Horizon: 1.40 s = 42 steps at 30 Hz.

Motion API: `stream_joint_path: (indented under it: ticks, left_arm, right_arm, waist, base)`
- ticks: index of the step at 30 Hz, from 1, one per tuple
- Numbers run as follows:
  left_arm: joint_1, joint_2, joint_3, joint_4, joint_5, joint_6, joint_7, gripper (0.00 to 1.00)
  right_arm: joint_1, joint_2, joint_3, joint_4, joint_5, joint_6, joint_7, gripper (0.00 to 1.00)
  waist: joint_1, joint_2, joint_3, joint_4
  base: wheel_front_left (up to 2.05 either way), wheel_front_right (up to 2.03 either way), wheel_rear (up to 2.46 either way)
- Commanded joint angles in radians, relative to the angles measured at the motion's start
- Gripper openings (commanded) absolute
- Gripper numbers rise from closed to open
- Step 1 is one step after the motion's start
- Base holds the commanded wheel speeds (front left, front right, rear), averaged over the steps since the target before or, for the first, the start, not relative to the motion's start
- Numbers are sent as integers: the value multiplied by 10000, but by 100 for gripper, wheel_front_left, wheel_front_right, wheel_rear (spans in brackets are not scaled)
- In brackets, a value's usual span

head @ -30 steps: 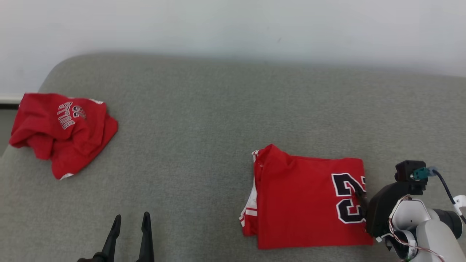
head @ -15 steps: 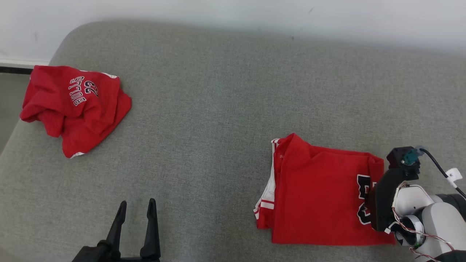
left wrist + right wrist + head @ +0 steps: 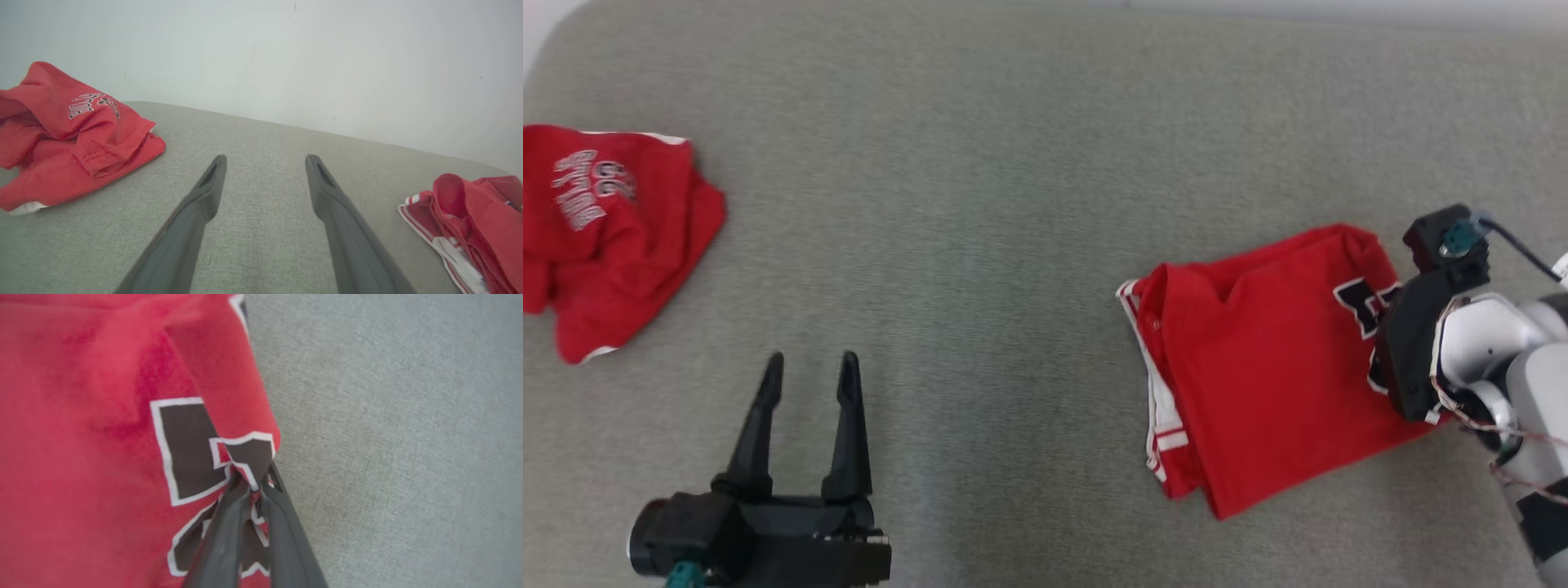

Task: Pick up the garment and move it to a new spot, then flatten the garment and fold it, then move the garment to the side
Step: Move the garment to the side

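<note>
- Right gripper: fingers pressed together, clamped on the folded jersey at its edge, right on the black number print.
- In my right wrist view a pinched ridge of red cloth rises out of the fingertips toward 12 o'clock. The rest of the jersey spreads to 9 o'clock, with bare grey cushion to 3 o'clock.
- Folded jersey sits at 3 to 4 o'clock in my head view, lying on the cushion. It's skewed: the gripped end points to about 2 o'clock, the free corner to about 7 o'clock.
- The cloth is bunched near the gripper and flatter further away.
- White-and-red striped trim peeks out along the jersey's 9 o'clock side, under the top layer.
- Left gripper: at 7 o'clock in the head view, fingers spread apart and pointing to 12 o'clock over bare cushion. I can't tell if they touch the fabric surface.
- Crumpled jersey is at 9 o'clock in the head view, well apart from the folded one, with white lettering on top.
- In the left wrist view the crumpled jersey is at 10 o'clock and the folded one at 4 o'clock, with my left fingers between them touching neither.
- Pale wall stands behind the cushion's far edge.
</note>
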Motion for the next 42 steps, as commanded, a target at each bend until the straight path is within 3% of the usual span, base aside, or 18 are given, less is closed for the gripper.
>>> stream_joint_path:
  ticks: [1,9,17,30,42]
  left_arm:
    - [-266,7,52,-227,193,4,-28,100]
    - [-974,15,19,-908,1054,-340,-27,100]
    - [-1494,255,-548,-1342,1504,-495,-27,100]
    - [-1855,829,-858,-1628,1626,-507,-27,100]
    - [-1921,1025,-816,-1545,1575,-510,-22,100]
  right_arm:
    - [-342,-202,16,140,68,-25,-185,0]
    - [-1683,-524,-24,1365,-121,-25,-1697,0]
    - [-2674,-946,-758,2796,-513,-25,-3358,0]
    - [-3627,-1409,-1420,3423,-1564,-25,-5009,0]
    - [-3848,-1477,-1667,3833,-2051,-25,-6159,0]
  waist:
    - [-2,-2,919,-1055]
    - [-2,-2,1916,-2690]
    - [-2,-2,2607,-3571]
    - [-2,-2,3331,-4167]
    - [-2,-2,3469,-4209]
  base:
    - [0,0,0]
    - [0,0,0]
    - [0,0,0]
    - [0,0,0]
    - [0,0,0]
